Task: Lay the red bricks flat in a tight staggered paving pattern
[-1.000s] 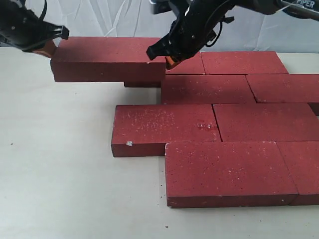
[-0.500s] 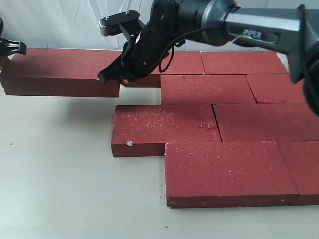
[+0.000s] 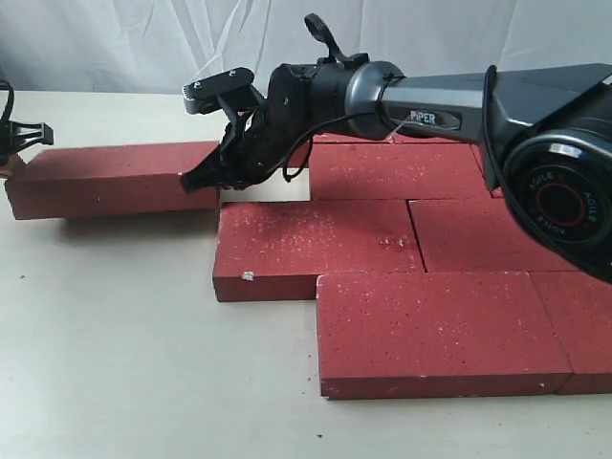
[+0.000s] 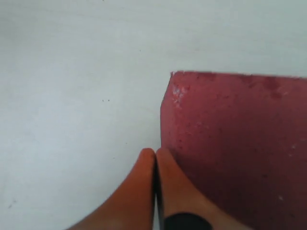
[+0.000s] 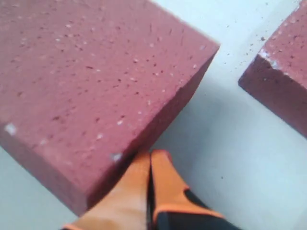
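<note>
One red brick lies lengthwise at the left, apart from the others, with a shadow under it; I cannot tell whether it touches the table. My left gripper is shut and presses its tips on the brick's left end. The orange fingers are closed together with nothing between them. My right gripper reaches across and is also shut, its tips against the brick's right end. Several other red bricks lie flat in staggered rows at the right.
The paved rows include a front brick and a back brick. A gap of bare table lies between the held brick and the rows. One neighbouring brick's corner sits close to my right gripper. White cloth hangs behind.
The brick pinched between both grippers has moved left and come down toward the table. My right arm stretched further left across the rows with it.
</note>
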Controlling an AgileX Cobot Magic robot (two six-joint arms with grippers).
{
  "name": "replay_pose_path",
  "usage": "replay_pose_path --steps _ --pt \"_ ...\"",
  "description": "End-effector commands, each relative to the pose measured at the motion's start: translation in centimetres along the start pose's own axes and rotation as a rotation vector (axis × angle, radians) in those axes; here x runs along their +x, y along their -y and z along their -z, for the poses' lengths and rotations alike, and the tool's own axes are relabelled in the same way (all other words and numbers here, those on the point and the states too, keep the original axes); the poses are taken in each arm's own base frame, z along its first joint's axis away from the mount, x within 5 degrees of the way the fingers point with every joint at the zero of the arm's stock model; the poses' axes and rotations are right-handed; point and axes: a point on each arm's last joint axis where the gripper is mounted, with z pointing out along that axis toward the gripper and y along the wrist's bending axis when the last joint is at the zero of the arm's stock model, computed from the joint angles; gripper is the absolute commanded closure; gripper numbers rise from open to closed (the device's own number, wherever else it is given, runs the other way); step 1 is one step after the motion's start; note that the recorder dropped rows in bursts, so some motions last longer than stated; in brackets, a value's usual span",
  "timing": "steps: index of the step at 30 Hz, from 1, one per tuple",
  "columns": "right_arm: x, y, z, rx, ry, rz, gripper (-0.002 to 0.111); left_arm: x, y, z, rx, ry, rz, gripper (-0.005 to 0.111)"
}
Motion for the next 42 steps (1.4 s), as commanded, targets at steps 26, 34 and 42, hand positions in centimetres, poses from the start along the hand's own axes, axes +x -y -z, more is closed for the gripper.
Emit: replay_pose_path --steps 26,34,42 --pt "0.1 3.3 5.6 0.05 -0.222 0.086 0.109 1.0 -1.3 -1.7 -0.042 0.011 0.05 0.107" --pt "0.0 4.2 5.7 0.035 -0.204 0.062 0.109 1.7 -1.6 -4.0 -0.038 0.0 0.118 0.107" --pt "0.4 4.5 3.5 0.037 -0.157 0.042 0.109 1.4 0.1 -4.5 -0.03 0.049 0.08 0.107"
